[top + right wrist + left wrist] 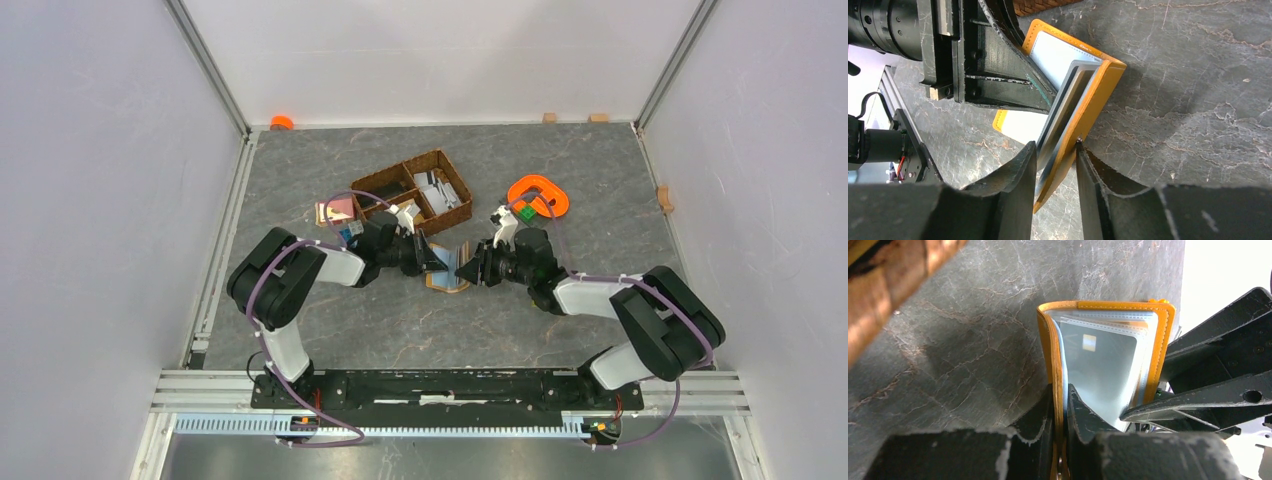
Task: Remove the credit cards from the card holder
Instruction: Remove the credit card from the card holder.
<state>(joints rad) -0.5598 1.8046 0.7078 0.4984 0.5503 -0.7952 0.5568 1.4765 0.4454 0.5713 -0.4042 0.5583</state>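
Now card holder [1103, 355] clamped in left pincer [1062, 395], loosely straddled by right pincer [1057, 147].

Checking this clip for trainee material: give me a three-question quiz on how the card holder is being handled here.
1. True or false: the left gripper is clamped on one cover of the card holder.
2. The wicker basket lies: A) beyond the holder, B) on the holder, C) under the holder.
3. Which gripper straddles the other flap?
Key: 1 true; 2 A; 3 the right gripper.
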